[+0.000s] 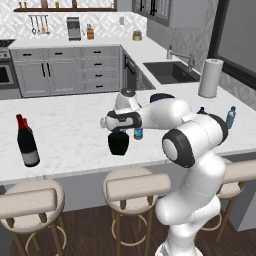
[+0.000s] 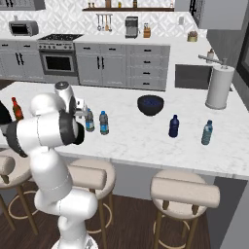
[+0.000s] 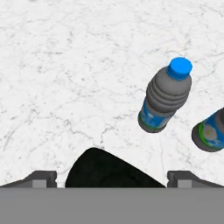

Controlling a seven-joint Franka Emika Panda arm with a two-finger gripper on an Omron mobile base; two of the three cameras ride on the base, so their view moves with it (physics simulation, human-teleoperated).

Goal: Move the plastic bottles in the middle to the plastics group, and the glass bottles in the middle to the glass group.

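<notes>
1. We note the squat black bottle [image 3: 114, 171] upright on the table [image 3: 65, 87], between our spread jaws, untouched
2. Two water bottles [image 3: 165, 100] stand just beside it

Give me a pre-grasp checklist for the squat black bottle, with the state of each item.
1. Gripper open: ok, fingertips stand wide apart.
2. Gripper empty: ok, nothing is gripped between the tips.
3. Squat black bottle upright on the counter: ok.
4. Bottle centred between the fingertips: ok in the hand view.
5. Gripper low enough to close on the bottle: cannot tell.
6. Neighbouring water bottle clear of the fingertips: ok, it stands off to one side.
</notes>
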